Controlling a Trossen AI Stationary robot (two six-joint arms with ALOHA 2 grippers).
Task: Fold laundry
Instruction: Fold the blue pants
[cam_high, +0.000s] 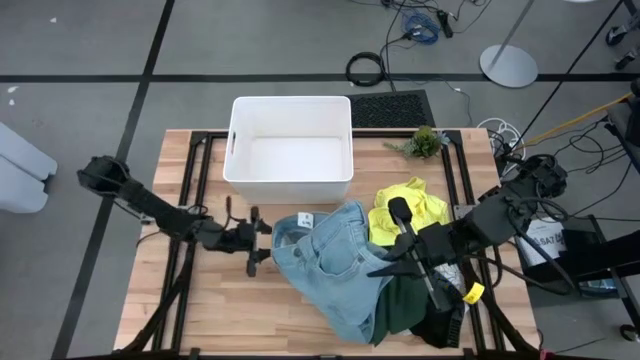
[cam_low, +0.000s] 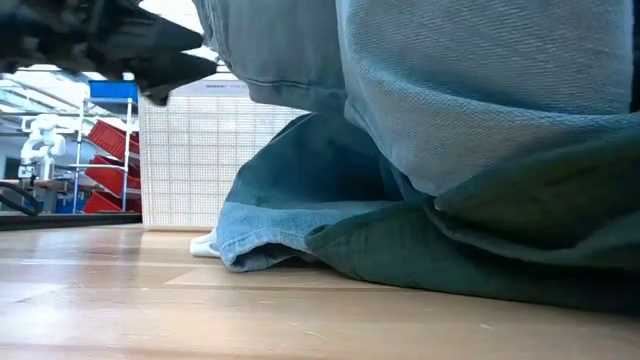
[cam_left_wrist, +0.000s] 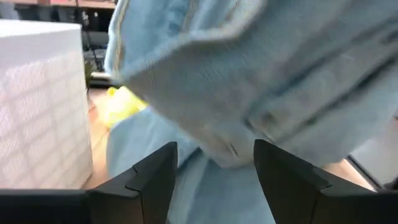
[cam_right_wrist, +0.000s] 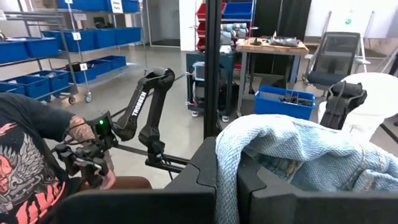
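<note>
Jeans (cam_high: 335, 265) are spread mid-table over green cloth (cam_high: 400, 305), beside a yellow garment (cam_high: 405, 208) and before a white tub (cam_high: 290, 150). Their denim is clamped and lifted by the right gripper (cam_high: 392, 268). The left gripper (cam_high: 262, 243) is held open at the waistband.

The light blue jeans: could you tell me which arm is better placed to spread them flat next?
Probably the left: its open claw sits at the waistband of the light blue jeans, while the right claw already grips them.
</note>
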